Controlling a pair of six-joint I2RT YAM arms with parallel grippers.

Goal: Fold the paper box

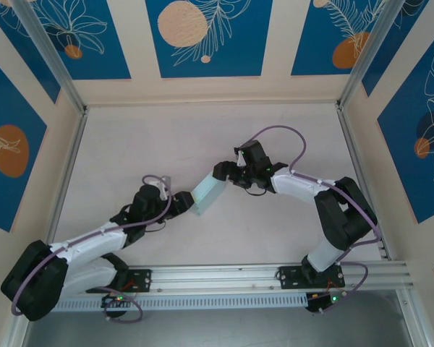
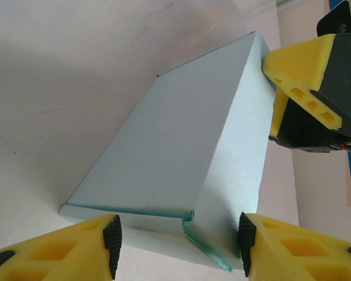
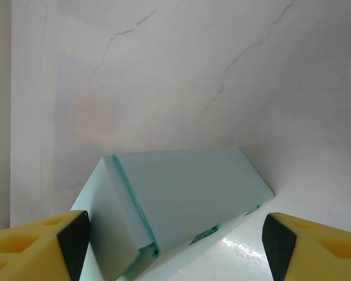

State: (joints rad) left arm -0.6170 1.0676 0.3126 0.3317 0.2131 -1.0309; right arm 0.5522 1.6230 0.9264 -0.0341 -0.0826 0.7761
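The paper box [image 1: 208, 194] is a pale blue, partly folded shape lying on the table between my two grippers. My left gripper [image 1: 186, 205] is at its near-left end. In the left wrist view the box [image 2: 181, 146] reaches out from between the jaws of the left gripper [image 2: 178, 237]. Those jaws are open and straddle the box's near end, with a loose flap edge between the pads. My right gripper [image 1: 228, 175] is at the far-right end, and one of its yellow fingers [image 2: 304, 76] touches the box's far corner. In the right wrist view the right gripper [image 3: 176, 243] stands wide open over the box [image 3: 187, 193].
The pale marbled table [image 1: 166, 137] spreads behind and to both sides of the box. An aluminium rail [image 1: 260, 275] with the arm bases runs along the near edge. Enclosure walls with blue panels and metal posts [image 1: 69, 87] close off the back and sides.
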